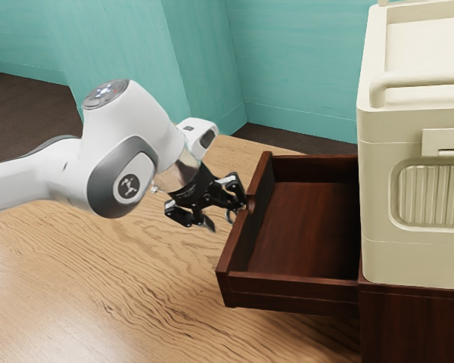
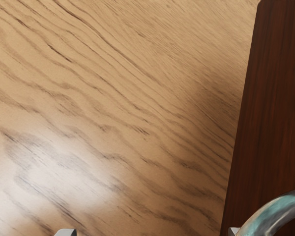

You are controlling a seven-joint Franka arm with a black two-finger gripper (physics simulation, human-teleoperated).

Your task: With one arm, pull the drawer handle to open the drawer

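Note:
The dark wood drawer (image 1: 303,227) stands pulled out from its cabinet (image 1: 412,321), its inside visible from above. On its front, a small ring handle (image 1: 231,216) hangs beside my gripper (image 1: 226,215), whose two fingers are spread apart. In the wrist view, the curved metallic handle (image 2: 271,214) is against the drawer front (image 2: 268,118), close by one fingertip of my gripper (image 2: 150,232). Nothing is held between the fingers, and the handle appears at the side of that one finger rather than in the middle of the gap.
A large cream box (image 1: 416,261) with a rounded handle rests on top of the cabinet. The wood-grain table (image 1: 121,295) extends under the arm and in front of the drawer. Teal walls (image 1: 303,68) stand behind.

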